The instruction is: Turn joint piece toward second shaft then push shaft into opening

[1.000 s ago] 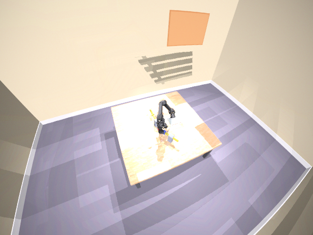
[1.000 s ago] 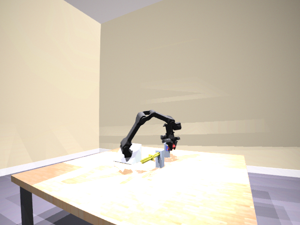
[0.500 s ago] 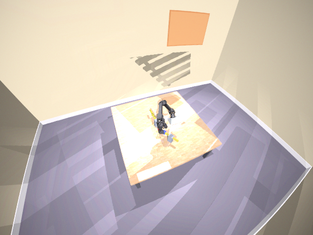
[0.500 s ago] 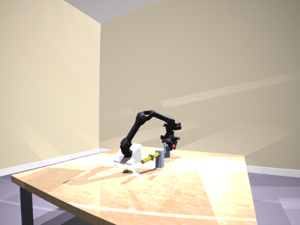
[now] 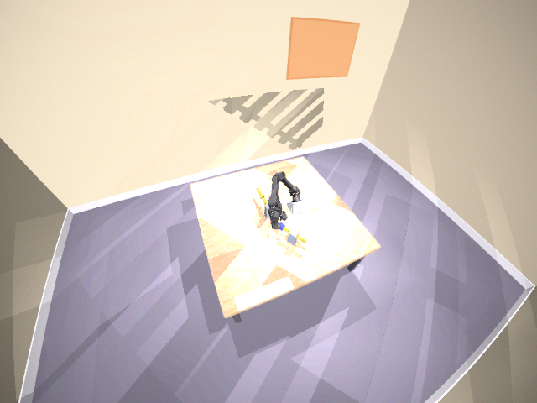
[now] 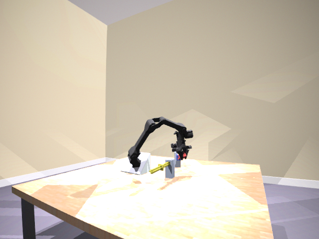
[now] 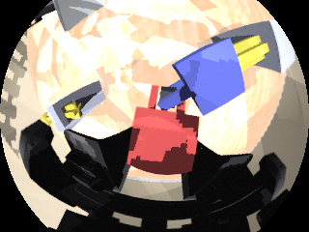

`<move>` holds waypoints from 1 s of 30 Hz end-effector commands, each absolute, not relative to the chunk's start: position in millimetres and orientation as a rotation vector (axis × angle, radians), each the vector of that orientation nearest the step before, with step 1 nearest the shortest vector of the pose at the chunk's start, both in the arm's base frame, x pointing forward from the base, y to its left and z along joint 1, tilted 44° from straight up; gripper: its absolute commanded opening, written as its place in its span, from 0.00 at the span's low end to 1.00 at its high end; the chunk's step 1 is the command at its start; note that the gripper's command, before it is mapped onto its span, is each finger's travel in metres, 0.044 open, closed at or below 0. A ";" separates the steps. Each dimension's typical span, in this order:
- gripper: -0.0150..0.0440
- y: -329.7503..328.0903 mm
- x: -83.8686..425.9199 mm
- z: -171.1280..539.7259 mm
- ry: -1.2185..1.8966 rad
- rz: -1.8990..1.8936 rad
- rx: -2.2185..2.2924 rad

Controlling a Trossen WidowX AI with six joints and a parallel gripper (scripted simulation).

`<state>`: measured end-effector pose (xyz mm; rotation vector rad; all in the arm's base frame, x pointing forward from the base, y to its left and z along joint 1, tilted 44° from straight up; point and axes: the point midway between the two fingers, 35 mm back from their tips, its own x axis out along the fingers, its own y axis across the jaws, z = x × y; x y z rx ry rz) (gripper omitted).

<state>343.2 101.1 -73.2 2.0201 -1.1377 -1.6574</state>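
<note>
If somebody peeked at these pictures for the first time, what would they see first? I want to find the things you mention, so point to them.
Probably the black robot arm [image 5: 274,191] [image 6: 142,136], bending over the wooden table [image 5: 242,277] [image 6: 193,213]. Up close, a bright red piece [image 7: 163,140] sits clamped in its end effector [image 6: 183,157] [image 7: 161,128], with a blue piece [image 7: 214,74] beside it. High on the wall hangs a big orange panel [image 5: 323,48].
</note>
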 end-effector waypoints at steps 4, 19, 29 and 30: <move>0.25 96.1 342.6 -71.8 -1.291 -1.697 2.030; 0.25 85.0 338.3 -68.7 -1.641 -1.771 2.063; 0.25 78.1 334.0 -67.0 -1.870 -1.826 2.086; 0.25 77.5 333.5 -66.9 -1.893 -1.831 2.088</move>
